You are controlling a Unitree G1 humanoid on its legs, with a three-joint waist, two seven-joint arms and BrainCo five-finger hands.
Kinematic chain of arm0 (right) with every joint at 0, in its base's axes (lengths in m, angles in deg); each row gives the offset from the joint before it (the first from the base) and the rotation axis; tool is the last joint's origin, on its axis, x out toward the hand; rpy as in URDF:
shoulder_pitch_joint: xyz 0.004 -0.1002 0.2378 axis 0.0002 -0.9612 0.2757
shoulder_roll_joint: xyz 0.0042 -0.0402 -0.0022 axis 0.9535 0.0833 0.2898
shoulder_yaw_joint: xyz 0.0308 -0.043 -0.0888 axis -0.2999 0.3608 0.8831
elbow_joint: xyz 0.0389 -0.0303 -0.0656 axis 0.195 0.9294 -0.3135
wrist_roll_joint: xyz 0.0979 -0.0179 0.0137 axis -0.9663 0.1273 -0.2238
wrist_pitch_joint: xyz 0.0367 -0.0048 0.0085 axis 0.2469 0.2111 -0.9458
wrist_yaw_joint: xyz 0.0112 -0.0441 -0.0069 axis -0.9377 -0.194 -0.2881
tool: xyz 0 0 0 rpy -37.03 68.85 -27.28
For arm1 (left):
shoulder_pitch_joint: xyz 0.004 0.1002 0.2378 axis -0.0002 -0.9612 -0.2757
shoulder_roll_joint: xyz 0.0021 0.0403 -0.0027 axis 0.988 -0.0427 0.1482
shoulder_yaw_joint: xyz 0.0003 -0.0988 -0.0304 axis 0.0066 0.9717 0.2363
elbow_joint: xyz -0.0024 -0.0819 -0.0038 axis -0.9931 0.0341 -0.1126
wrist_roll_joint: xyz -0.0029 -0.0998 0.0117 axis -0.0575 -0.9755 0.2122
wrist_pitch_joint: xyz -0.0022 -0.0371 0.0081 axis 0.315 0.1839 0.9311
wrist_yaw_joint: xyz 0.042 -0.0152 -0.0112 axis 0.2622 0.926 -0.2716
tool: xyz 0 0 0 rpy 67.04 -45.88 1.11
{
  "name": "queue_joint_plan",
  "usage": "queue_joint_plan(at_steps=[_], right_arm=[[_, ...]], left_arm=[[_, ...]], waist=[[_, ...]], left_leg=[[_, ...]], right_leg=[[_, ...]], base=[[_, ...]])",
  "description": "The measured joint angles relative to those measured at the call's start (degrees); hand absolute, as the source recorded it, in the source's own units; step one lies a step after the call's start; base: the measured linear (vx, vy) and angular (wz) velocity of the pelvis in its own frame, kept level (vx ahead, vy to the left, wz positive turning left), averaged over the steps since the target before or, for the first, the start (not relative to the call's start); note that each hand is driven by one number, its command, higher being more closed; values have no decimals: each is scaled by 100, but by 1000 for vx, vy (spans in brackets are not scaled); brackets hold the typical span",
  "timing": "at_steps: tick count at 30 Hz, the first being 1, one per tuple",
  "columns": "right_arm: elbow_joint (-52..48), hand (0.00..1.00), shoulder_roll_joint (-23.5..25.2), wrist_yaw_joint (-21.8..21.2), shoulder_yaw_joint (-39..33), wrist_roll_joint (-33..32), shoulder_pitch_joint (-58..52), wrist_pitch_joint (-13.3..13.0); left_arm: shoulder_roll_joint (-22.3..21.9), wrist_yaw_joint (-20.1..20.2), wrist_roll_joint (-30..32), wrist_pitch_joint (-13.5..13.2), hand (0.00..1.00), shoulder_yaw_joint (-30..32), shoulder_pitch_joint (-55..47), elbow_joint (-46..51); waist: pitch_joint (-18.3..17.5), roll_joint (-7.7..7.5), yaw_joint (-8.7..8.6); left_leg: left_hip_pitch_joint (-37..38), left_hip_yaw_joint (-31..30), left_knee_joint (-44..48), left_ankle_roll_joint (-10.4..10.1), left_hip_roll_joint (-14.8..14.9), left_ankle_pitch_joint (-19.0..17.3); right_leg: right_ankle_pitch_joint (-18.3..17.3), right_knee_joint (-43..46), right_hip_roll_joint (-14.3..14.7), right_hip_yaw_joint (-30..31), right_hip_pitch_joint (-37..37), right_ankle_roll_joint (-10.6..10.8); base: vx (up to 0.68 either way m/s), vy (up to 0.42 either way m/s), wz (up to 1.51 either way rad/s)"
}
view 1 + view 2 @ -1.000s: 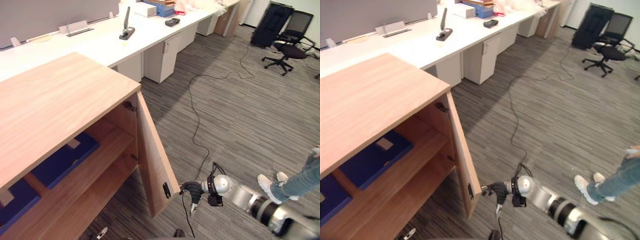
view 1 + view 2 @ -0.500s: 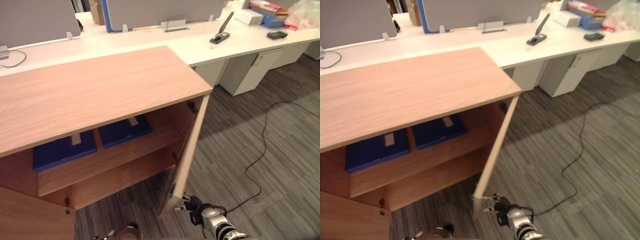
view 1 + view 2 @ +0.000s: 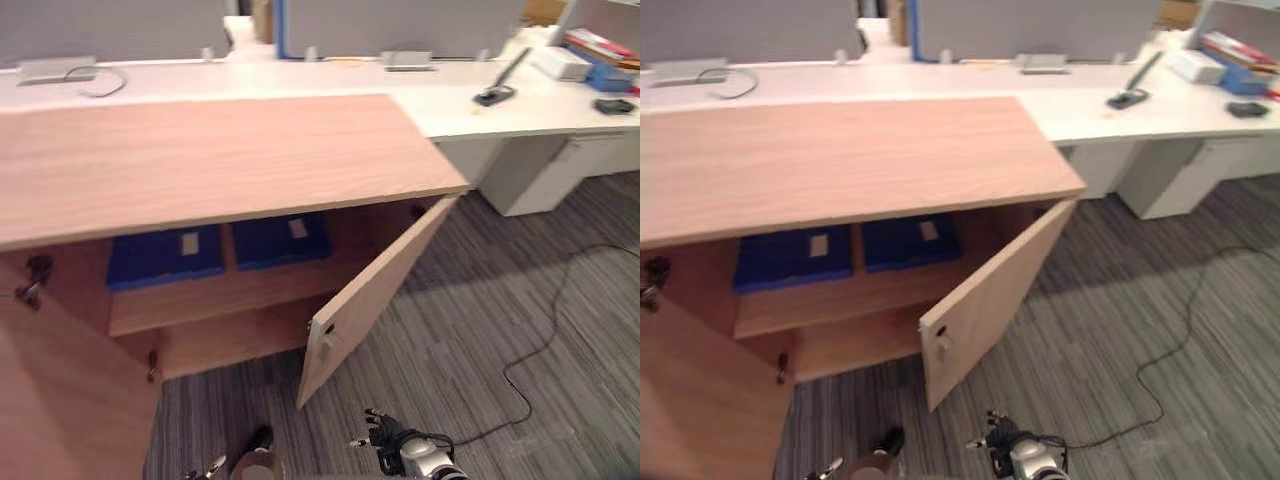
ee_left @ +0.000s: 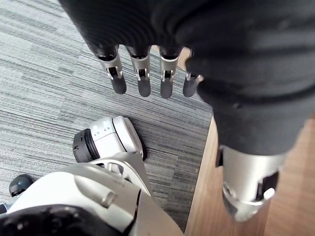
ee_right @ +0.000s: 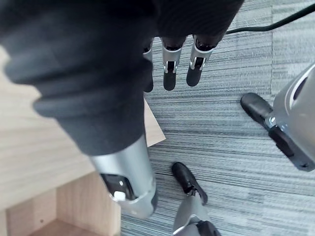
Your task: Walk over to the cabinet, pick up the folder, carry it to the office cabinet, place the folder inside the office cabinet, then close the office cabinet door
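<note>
Blue folders (image 3: 165, 256) (image 3: 280, 240), two, in one cabinet (image 3: 220, 160)

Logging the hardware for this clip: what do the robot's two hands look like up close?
The left hand and the right hand look alike. Each has a black ribbed cover over the back of the hand and the wrist. A row of slim silver fingers with dark rounded tips comes out from under it. A thicker silver thumb sits apart from the row.
</note>
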Motion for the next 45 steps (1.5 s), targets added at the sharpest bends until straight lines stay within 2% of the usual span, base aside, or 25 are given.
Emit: queue_joint_plan(at_steps=[2, 3, 4, 5, 6, 7, 8, 9, 11, 12, 15, 17, 18, 24, 25, 26, 27, 28, 29, 30, 32, 35, 39, 43, 45], right_arm=[[53, 0, -68, 10, 18, 160, 19, -6], [103, 0, -29, 17, 5, 163, 86, -11], [94, 0, -25, 30, -43, 161, 108, -23], [81, 0, -21, 59, -272, 153, 63, -37], [61, 0, -43, 106, -547, 133, -16, -34], [66, 0, -46, 130, -693, 124, -42, -21], [63, 0, -87, 168, -1053, 97, -53, 15], [59, 0, -80, 201, -1368, -76, -153, 11], [-12, 0, -134, 220, -1511, -133, -209, 43], [-99, 0, -163, 236, -1663, -173, -312, 48], [-175, 0, -84, 229, -2006, -307, -354, 53], [-257, 0, -90, 226, -2201, -303, -400, 66], [-256, 0, -139, 227, -2233, -303, -454, 114], [-263, 0, -183, 193, -2239, -255, -464, 174], [-269, 0, -205, 188, -2235, -177, -527, 182], [-398, 0, -254, 184, -2246, -110, -621, 180], [-617, 0, -249, 187, -2236, -116, -720, 150], [-660, 0, -252, 185, -2229, -117, -740, 147], [-718, 0, -250, 189, -2235, -132, -791, 121], [-670, 0, -233, 188, -2228, -135, -801, 131], [-554, 0, -154, 187, -2203, -165, -773, 159], [-406, 0, -123, 180, -2161, -303, -677, 163], [-298, 0, -131, 176, -2106, -308, -702, 170], [-318, 0, -107, 229, -2106, -341, -813, 168], [-323, 0, -113, 244, -2108, -376, -832, 170]], left_arm=[[5, -39, 86, -48, 0, -193, 33, 214], [13, -69, 263, -62, 0, -172, 67, 217], [20, -105, 397, -32, 0, -171, 64, 189], [5, -157, 660, 1, 0, -199, -31, 157], [-32, -167, 865, 7, 0, -330, -89, 149], [6, -163, 939, 4, 0, -408, -65, 160], [79, -151, 1011, -11, 0, -542, 69, 150], [168, -152, 1016, 48, 0, -484, 322, -2], [82, -156, 1017, 119, 0, -465, 272, -65], [40, -155, 1030, 138, 0, -500, 254, -71], [142, -147, 1094, 185, 0, -853, 364, -63], [196, -114, 1170, 212, 0, -1126, 428, -2], [195, -26, 1175, 206, 0, -1305, 478, 37], [208, 29, 1206, 204, 0, -1402, 524, 48], [208, 30, 1206, 206, 0, -1422, 519, 48], [231, 28, 1211, 212, 0, -1518, 517, 48], [291, 26, 1221, 209, 0, -1676, 571, 39], [306, 28, 1225, 207, 0, -1726, 594, 32], [333, 28, 1227, 196, 0, -1870, 720, -19], [267, 27, 1229, 171, 0, -1944, 806, -62], [157, 24, 1226, 120, 0, -1936, 811, -63], [67, 20, 1190, 114, 0, -1965, 833, -66], [143, 27, 528, 80, 0, -2168, 794, -66], [117, -21, -219, 77, 0, -2200, 809, 27], [-34, -36, -276, 105, 0, -1692, 671, 266]], waist=[[47, 17, -91], [135, -32, -12], [156, -9, -18], [139, 67, -19], [89, 273, -112], [78, 269, -170], [89, 248, -232], [76, 71, -367], [50, 244, -319], [67, 353, -397], [105, 368, -418], [100, 380, -554], [47, 465, -593], [44, 485, -700], [49, 500, -735], [37, 510, -804], [40, 502, -876], [42, 503, -889], [40, 475, -916], [-12, 381, -909], [-68, 293, -874], [-128, 268, -863], [-234, 287, -839], [-375, 199, -847], [-411, 163, -842]], left_leg=[[-282, 1358, 129, 395, -62, 152], [-652, 2321, 1009, 710, 126, -342], [-888, 2873, 1802, 867, 304, -671], [-1093, 3655, 2888, 957, 607, -1112], [-1171, 4169, 2953, 1028, 707, -1240], [-1190, 4191, 2726, 1041, 607, -1230], [-1125, 3840, 1832, 1149, 195, -960], [-1100, 4443, 1982, 1153, 89, -1361], [-762, 5125, 2363, 1039, 492, -1766], [-598, 5108, 1970, 1240, 308, -1744], [-349, 4655, 1244, 1260, -139, -1341], [-62, 4332, 609, 1265, -486, -952], [110, 4156, 125, 1278, -631, -675], [465, 3772, -899, 1148, -836, -36], [452, 3590, -909, 1157, -866, -34], [489, 3337, -898, 1247, -914, -43], [495, 3042, -817, 1270, -923, 32], [478, 2967, -793, 1247, -931, 30], [446, 2804, -745, 1241, -963, 12], [441, 2797, -790, 1209, -1031, 35], [412, 2816, -908, 1150, -1085, 78], [294, 2816, -911, 1034, -1088, 174], [237, 2840, -916, 910, -755, 266], [250, 2814, -919, 872, -680, 308], [258, 2740, -918, 896, -695, 315]], right_leg=[[-29, 51, -36, -190, -66, -160], [-15, 155, -108, -368, -112, -187], [-25, 245, -135, -419, -126, -180], [-81, 395, -157, -515, -117, -115], [-233, 589, -93, -691, -126, -39], [-293, 584, -114, -816, -159, -81], [-313, 377, -25, -888, -234, -233], [-15, 30, -151, -1225, -184, -280], [-13, 300, -163, -1606, -107, -190], [-117, 702, -276, -2009, -113, -87], [-203, 854, -450, -2476, -123, -148], [-148, 650, -444, -2542, -140, -239], [-138, 731, -510, -2570, -151, -261], [-316, 1067, -644, -3005, -108, -384], [-416, 1469, -770, -2963, -142, -523], [-489, 2252, -1003, -2382, -390, -737], [-683, 2525, -933, -1088, -747, -688], [-717, 2517, -859, -715, -794, -625], [-846, 2397, -584, 553, -893, -364], [-912, 1953, -494, 1361, -804, -126], [-806, 1453, -555, 1382, -764, 25], [-557, 1015, -513, 1386, -815, 51], [-385, 397, -115, 1369, -614, -63], [-236, 172, -12, 1308, -496, -83], [-193, 126, -8, 1208, -423, -87]], base=[[-5, 89, 131], [-26, 123, 74], [32, 122, 35], [101, 118, 66], [118, 123, 99], [85, 110, 169], [10, 45, 254], [27, 37, 234], [112, 56, 141], [146, 97, 127], [43, 94, 105], [-23, 83, 99], [-20, 57, 69], [-66, -7, 37], [-124, 23, 65], [-165, 60, 106], [-102, 65, 98], [-105, 41, 122], [-146, -22, 136], [-172, -37, 133], [-123, -93, 81], [-107, -165, 46], [-74, -170, -13], [-1, -81, -1], [72, -75, 20]])
